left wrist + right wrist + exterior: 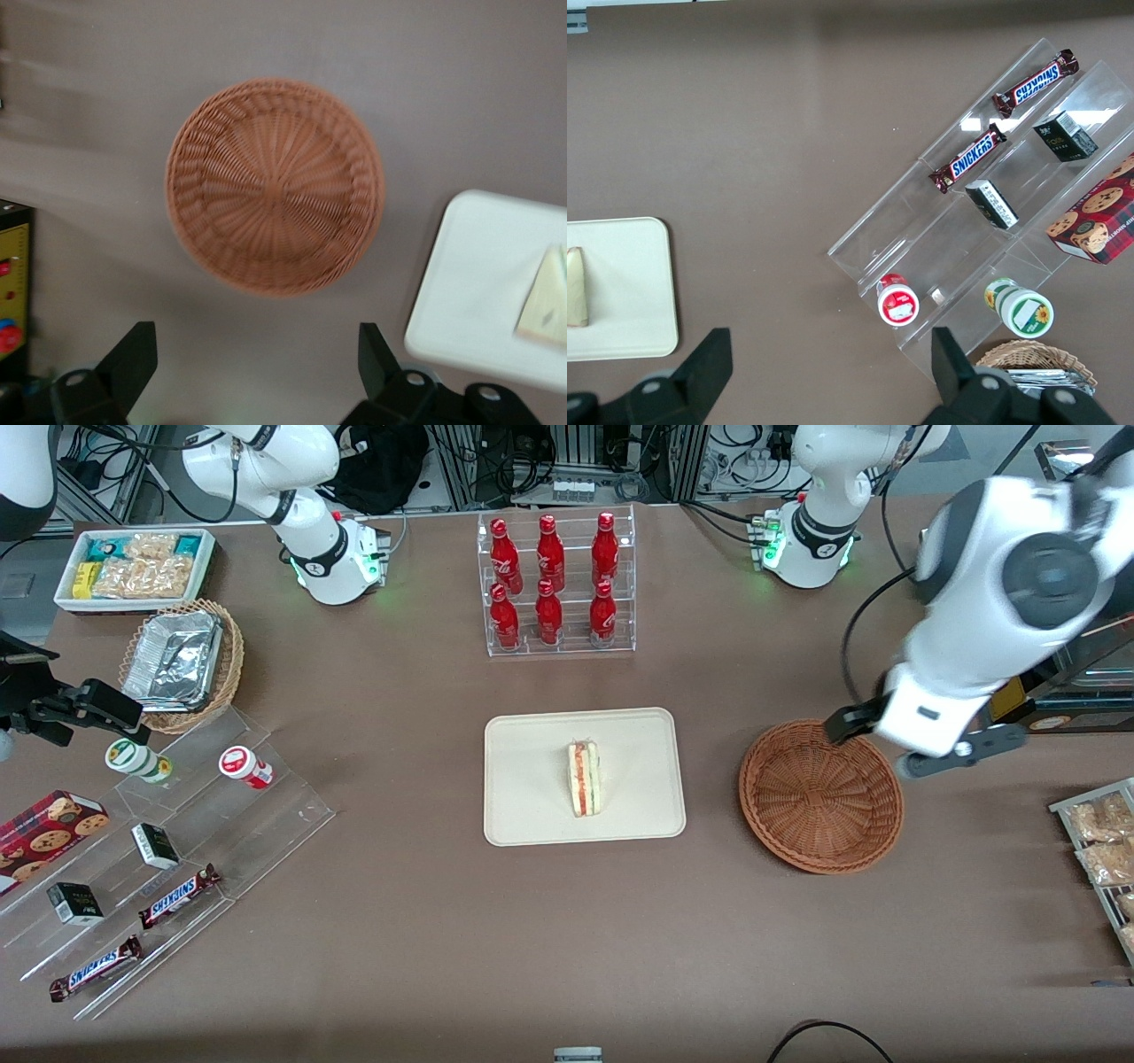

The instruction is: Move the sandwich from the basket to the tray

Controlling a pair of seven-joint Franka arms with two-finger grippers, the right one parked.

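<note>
The sandwich (584, 779) lies on its side in the middle of the cream tray (532, 779), filling layers showing. The round reddish-brown basket (819, 797) stands beside the tray toward the working arm's end and has nothing in it. My left gripper (871, 748) hangs open above the basket's rim, at the edge farther from the front camera. In the left wrist view the open gripper (255, 345) has only bare table between its fingers, with the basket (275, 186) ahead and the tray (478, 283) with the sandwich (545, 301) at the side.
A clear rack of red bottles (558, 584) stands farther from the front camera than the tray. Toward the parked arm's end are a stepped acrylic shelf (177, 841) with snacks, a tan basket with a foil container (182, 660) and a white bin (133, 567). Snack packets (1103, 841) lie at the working arm's end.
</note>
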